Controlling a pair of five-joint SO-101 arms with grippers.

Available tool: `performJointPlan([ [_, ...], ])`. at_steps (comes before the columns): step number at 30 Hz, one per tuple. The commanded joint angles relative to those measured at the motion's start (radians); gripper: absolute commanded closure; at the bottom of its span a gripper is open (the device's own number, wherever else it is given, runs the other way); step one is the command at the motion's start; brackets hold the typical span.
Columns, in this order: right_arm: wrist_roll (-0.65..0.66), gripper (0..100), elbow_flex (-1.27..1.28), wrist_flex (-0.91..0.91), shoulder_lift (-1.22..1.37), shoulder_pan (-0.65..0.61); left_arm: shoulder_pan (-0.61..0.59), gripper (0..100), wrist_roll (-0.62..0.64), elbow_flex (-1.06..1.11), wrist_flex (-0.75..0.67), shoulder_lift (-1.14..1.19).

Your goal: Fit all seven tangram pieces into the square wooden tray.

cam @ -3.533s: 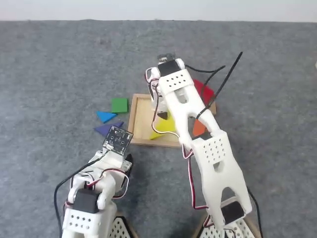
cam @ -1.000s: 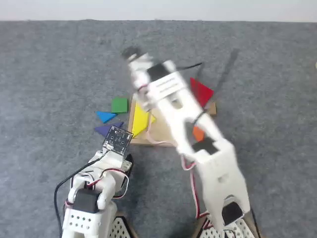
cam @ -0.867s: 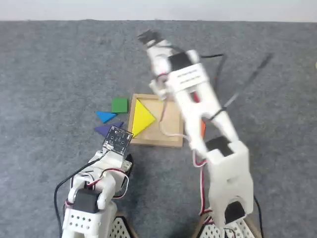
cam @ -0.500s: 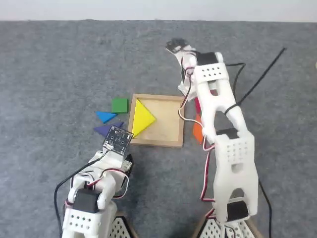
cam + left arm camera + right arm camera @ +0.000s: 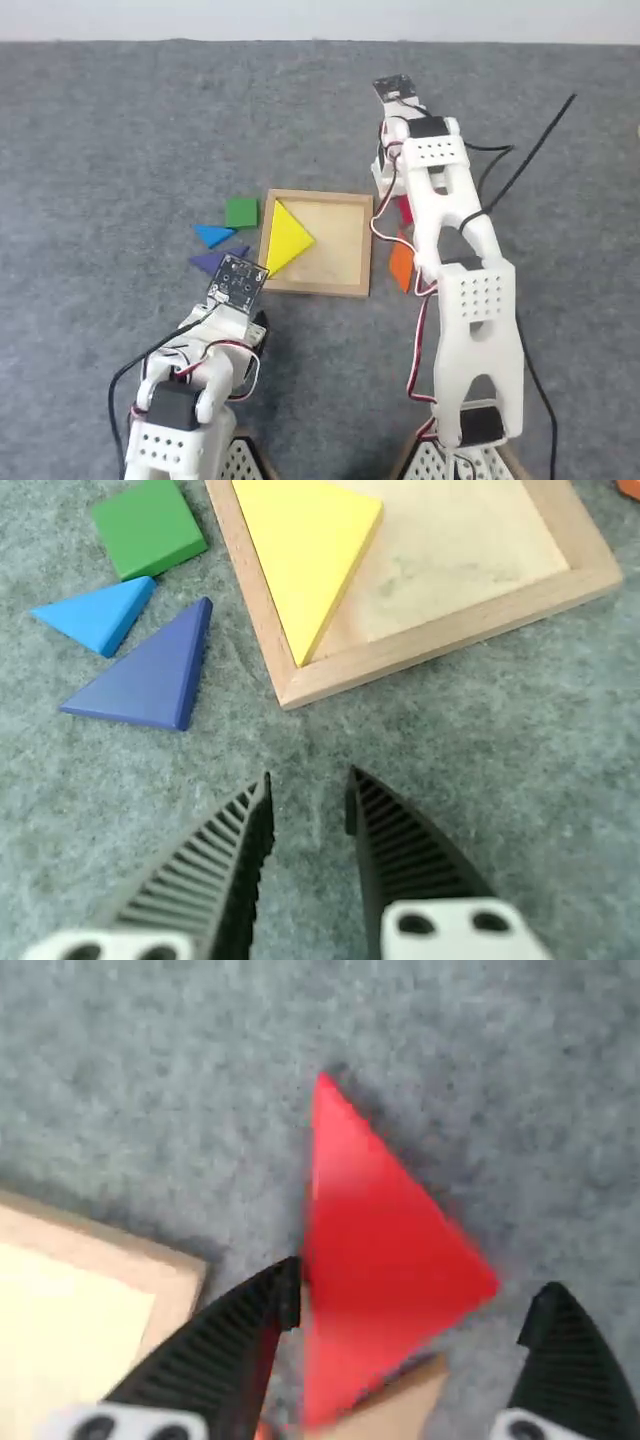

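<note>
Just right of the wooden tray [image 5: 320,288], by its far-right corner, the red triangle [image 5: 370,1260] lies flat on the grey mat [image 5: 120,120]. R gripper [image 5: 415,1295] hangs over it w/ jaws spread wide, one black finger either side of the piece, nothing clamped. Can't tell if the tips touch the red or the mat. R arm stretches from the near-right base out over the mat right of the tray and covers most of the red piece in the high view.

Orange piece [image 5: 401,265] sits on the mat just beside the tray's right rim, nearer than the red one, partly under the R arm.

Inside the tray: yellow triangle [image 5: 285,238], flat, long edge along the left rim, point toward the tray's middle.

Left of the tray, on the mat: green square [image 5: 241,212] just beside the left rim at the far end. Light-blue triangle [image 5: 212,235] is near-left of it. Dark-blue triangle [image 5: 215,261] is nearer again, close to the light-blue one.

L gripper [image 5: 308,785] is at the near-left, low over bare mat just short of the tray's near-left corner. Its fingers stand a narrow gap apart, holding nothing and well apart from all pieces.
</note>
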Motion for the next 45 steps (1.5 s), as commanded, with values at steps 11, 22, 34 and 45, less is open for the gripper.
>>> performJointPlan([
  [11, -0.002, 64.1, -0.044, -0.07, 0.044, -0.004, -0.008, 88, 0.009, -0.012, 0.003, -0.017],
  [22, 0.054, 80.9, -0.04, -0.061, 0.061, -0.004, -0.008, 88, 0.009, -0.012, 0.003, -0.017],
  [34, 0.02, 88.0, -0.08, 0.044, 0.008, -0.004, -0.008, 88, 0.009, -0.012, 0.003, -0.017],
  [45, -0.002, 88.0, -0.104, 0.214, -0.277, -0.105, -0.008, 88, 0.009, -0.012, 0.003, -0.017],
])
